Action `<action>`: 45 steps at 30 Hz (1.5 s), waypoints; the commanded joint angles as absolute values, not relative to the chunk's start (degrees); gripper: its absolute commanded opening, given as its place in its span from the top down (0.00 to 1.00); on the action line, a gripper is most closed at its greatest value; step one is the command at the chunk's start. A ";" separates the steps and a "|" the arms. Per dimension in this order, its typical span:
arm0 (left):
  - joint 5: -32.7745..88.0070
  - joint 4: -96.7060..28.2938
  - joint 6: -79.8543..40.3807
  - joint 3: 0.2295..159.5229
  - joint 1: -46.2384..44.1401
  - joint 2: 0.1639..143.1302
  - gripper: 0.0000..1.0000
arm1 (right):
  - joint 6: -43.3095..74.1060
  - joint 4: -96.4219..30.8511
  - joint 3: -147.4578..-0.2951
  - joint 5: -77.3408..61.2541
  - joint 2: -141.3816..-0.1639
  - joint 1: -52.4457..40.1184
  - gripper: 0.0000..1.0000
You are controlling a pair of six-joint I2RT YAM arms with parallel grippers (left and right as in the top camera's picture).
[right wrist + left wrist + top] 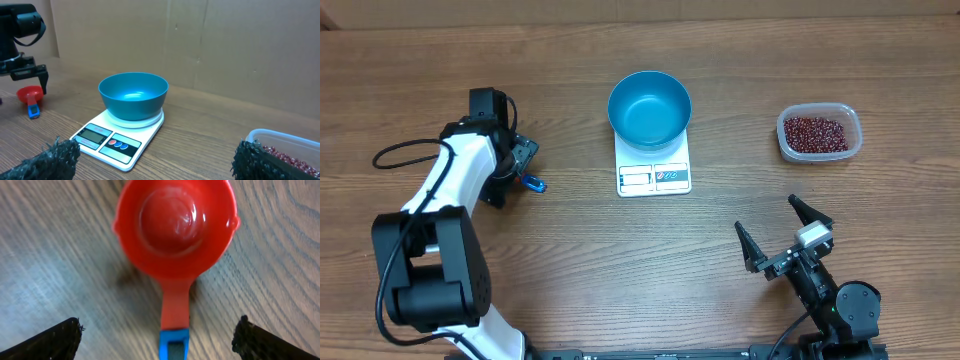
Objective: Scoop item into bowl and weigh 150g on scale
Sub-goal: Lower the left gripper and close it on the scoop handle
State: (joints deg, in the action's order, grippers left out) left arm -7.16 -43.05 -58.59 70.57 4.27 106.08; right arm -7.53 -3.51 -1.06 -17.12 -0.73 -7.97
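Note:
The blue bowl (650, 108) stands empty on the white scale (654, 177) at the table's middle back. The item, dark red-brown beans (816, 132), fills a clear plastic tub (784, 140) at the right. A red scoop (175, 225) with a blue handle end (534, 183) lies on the wood at the left. My left gripper (160, 340) hovers open right above the scoop, its fingers either side of the handle and clear of it. Near the front right, my right gripper (767, 216) is open and empty, facing the scale (117, 142) and bowl (133, 95).
The left arm's white and black links (440, 200) and a looped cable (395, 155) take up the left side of the table. A cardboard wall (225, 45) closes off the back. The tub's rim (280, 134) sits well beyond my right finger.

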 commanded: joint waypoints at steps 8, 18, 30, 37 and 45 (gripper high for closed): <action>-7.92 -39.59 -60.25 71.83 4.54 110.61 0.03 | -7.29 -3.27 -0.45 -16.73 -0.27 -8.29 0.00; -8.03 -38.50 -60.27 71.83 4.54 114.26 0.17 | -7.29 -3.27 -0.45 -16.73 -0.27 -8.29 0.00; -9.21 -38.61 -60.25 71.83 4.60 114.26 0.46 | -7.31 -3.27 -0.45 -16.73 -0.27 -8.29 0.00; -9.41 -38.52 -60.25 71.83 4.60 114.26 0.63 | -7.29 -3.27 -0.45 -16.73 -0.27 -8.29 0.00; -9.61 -38.52 -60.25 71.83 4.60 114.26 0.76 | -7.29 -3.27 -0.45 -16.73 -0.27 -8.29 0.00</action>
